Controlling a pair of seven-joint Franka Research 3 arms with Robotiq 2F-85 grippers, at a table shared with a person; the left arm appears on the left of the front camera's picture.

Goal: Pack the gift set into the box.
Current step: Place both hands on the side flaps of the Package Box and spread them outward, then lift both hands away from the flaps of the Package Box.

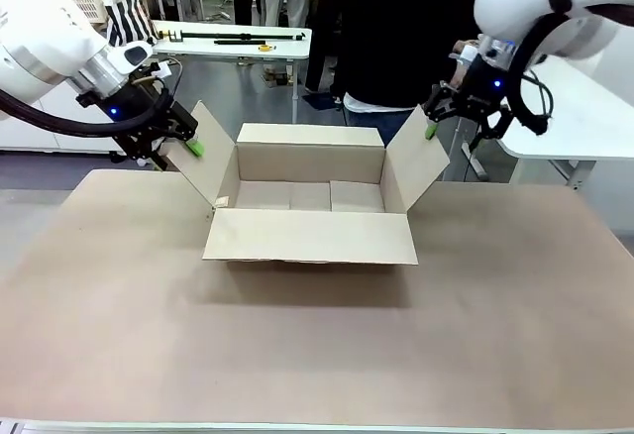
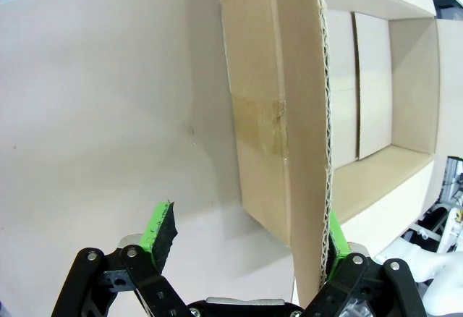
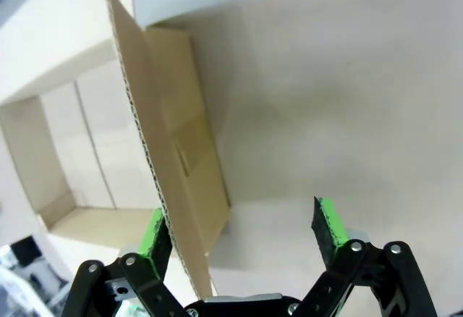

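We see the plain brown corrugated cardboard box (image 1: 310, 162) standing open on the tan table (image 1: 317, 345). Our left gripper (image 1: 183, 149), fingers spread wide, straddles its left flap (image 1: 203, 157); our right gripper (image 1: 444, 117), likewise spread, straddles the right flap (image 1: 416, 166).

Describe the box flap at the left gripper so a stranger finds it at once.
On the tan table stands an open brown box. Its left side flap slants up and outward between the left gripper's open fingers; the near flap hangs down in front.
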